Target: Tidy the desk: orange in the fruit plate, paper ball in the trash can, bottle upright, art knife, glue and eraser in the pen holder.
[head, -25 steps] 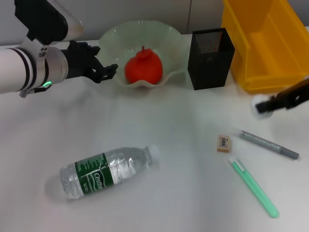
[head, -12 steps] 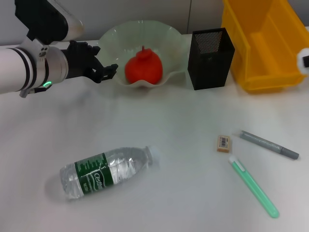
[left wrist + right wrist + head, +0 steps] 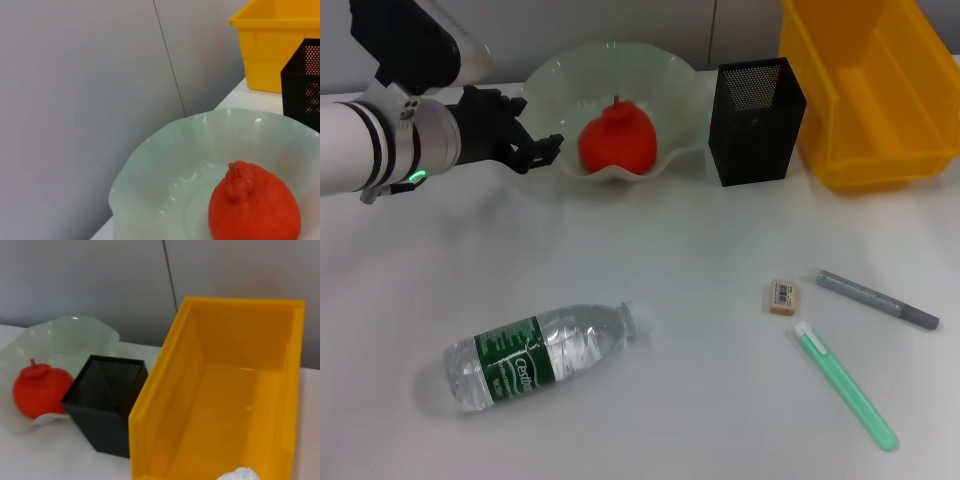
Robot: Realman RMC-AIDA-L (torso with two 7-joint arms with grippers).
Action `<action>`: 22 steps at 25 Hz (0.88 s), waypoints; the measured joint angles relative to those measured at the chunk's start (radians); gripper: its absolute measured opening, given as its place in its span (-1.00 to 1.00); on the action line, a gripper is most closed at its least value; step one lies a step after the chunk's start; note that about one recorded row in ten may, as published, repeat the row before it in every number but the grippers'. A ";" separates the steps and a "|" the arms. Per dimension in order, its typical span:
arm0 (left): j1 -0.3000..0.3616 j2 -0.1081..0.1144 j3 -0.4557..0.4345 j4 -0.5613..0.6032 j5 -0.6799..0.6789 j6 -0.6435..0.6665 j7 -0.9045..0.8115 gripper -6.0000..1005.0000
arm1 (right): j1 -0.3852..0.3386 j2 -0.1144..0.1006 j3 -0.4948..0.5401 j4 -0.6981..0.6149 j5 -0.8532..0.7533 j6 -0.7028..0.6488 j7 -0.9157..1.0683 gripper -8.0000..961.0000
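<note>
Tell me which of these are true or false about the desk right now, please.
1. The orange sits in the fruit plate. True.
2. The bottle stands upright. False: it lies on its side.
3. The eraser is inside the pen holder. False: it lies on the desk beside two pens.
4. The left tool is beside the fruit plate. True.
5. The trash can is blue. False: it is yellow.

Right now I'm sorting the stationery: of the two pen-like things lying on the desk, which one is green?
The mint-green one, lying nearest the desk's front edge; the grey one lies farther back, beside the eraser.
</note>
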 joint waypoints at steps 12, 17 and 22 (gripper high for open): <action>0.004 0.000 0.001 0.000 0.000 -0.001 0.000 0.15 | 0.043 -0.001 -0.013 0.095 -0.010 -0.108 -0.063 -0.31; 0.006 -0.001 0.000 0.000 0.000 -0.004 0.000 0.15 | 0.066 -0.001 -0.013 0.151 -0.010 -0.153 -0.109 -0.31; 0.008 -0.002 0.001 0.000 0.000 -0.004 0.000 0.15 | 0.086 -0.009 -0.013 0.217 -0.011 -0.196 -0.145 -0.31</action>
